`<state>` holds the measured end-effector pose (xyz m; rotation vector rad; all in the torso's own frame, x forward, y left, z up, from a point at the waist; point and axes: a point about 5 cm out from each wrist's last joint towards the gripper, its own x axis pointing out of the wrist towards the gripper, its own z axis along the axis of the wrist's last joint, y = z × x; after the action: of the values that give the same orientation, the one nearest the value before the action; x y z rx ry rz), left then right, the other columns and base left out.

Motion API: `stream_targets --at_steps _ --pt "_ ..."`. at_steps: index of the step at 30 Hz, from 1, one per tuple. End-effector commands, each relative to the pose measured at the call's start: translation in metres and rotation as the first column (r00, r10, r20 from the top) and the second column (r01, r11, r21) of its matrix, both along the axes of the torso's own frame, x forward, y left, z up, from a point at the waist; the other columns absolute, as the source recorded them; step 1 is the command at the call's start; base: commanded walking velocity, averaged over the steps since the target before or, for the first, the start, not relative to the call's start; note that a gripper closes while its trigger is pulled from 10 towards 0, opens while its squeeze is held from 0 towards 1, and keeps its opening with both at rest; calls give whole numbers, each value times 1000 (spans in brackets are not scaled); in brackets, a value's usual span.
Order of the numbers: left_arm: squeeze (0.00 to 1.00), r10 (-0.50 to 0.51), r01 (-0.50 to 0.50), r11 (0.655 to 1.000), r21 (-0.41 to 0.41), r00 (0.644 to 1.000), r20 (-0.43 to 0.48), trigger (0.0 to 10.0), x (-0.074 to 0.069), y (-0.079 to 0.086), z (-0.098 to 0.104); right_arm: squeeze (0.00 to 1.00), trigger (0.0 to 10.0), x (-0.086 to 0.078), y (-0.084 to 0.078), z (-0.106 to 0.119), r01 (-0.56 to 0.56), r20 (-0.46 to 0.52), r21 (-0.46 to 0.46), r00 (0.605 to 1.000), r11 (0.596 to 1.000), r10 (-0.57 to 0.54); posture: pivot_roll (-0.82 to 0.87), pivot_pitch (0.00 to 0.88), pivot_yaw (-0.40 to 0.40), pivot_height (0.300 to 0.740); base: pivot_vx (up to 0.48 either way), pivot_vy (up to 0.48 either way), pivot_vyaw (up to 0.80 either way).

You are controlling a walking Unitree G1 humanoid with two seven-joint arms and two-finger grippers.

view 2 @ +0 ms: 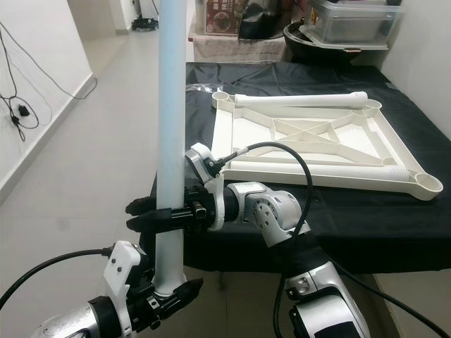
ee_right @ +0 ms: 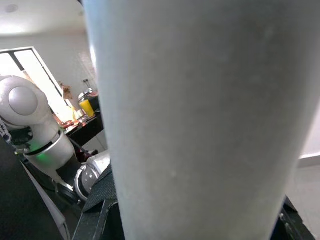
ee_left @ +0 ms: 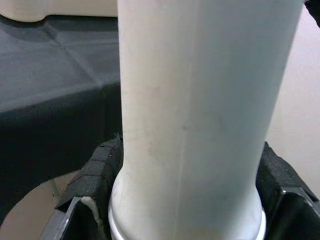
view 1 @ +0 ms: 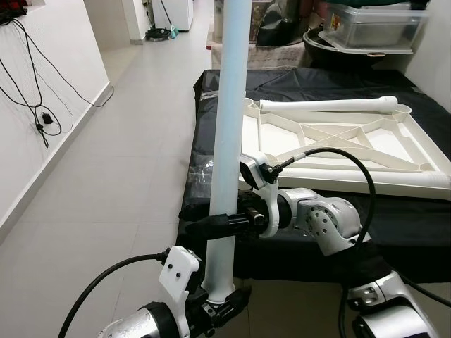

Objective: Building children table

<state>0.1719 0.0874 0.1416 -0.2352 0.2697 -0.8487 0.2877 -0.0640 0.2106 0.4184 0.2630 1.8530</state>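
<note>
Cables (view 1: 32, 77): several black ones are hanging on the white wall, far to the left of both end effectors.
Left end effector (view 1: 224, 301): it is sitting low in the head views, its two black fingers closing around the bottom end of the one upright table leg; in the left wrist view the padded fingers (ee_left: 95, 172) are pressing on both sides of the leg's flared base.
Upright table leg (view 1: 229, 134): one pale tube, standing nearly vertical and running out of the top of the head views, is being held by both end effectors at once, in front of the near left corner of the table.
Right end effector (view 1: 204, 224): it is reaching leftward from the right arm and clamping the same leg partway up, above the left end effector, fingers lying horizontal on either side of the tube.
Tabletop frame (view 1: 338, 144): one white frame is lying upside down, cross-braced ribs showing, beyond and to the right of the right end effector.
Other legs: two are lying with the frame, one along its far edge (view 1: 324, 105), one along its near edge (view 1: 394, 176).
Table (view 1: 211, 91): one surface draped in black cloth is carrying the frame.
Storage bin (view 1: 373, 24): one clear lidded box is standing behind the table, far right.
</note>
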Motion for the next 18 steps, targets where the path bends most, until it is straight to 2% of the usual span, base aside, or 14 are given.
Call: stream_targets --at_steps 1,5,6,11,13,18 --pt "0 12 -12 1000 4 1000 -24 10000 0 0 -1 0 0 -8 6 -1 -67 -9 8 998 998 67 11 84 11 740 0 0 0" --pt "0 23 -23 1000 14 999 -49 10000 0 4 -5 0 0 -9 5 -1 -80 -8 9 997 997 80 13 80 11 740 0 0 0" --pt "1000 12 -11 1000 21 999 -37 10000 -1 4 -5 0 0 -9 5 -1 -83 -7 10 997 997 83 12 80 13 740 0 0 0" --pt "1000 0 1 999 36 1000 -19 10000 -4 5 -6 0 0 -7 4 1 -74 0 17 997 997 74 12 79 13 740 0 0 0" --pt "1000 -1 2 1000 26 999 -38 10000 -5 6 -8 0 0 -2 1 4 -44 11 28 999 999 43 14 76 11 740 0 0 0" --pt "1000 -1 4 998 63 999 -51 10000 -8 8 -12 0 0 17 -8 13 69 39 49 997 996 -71 15 76 9 740 0 0 0"
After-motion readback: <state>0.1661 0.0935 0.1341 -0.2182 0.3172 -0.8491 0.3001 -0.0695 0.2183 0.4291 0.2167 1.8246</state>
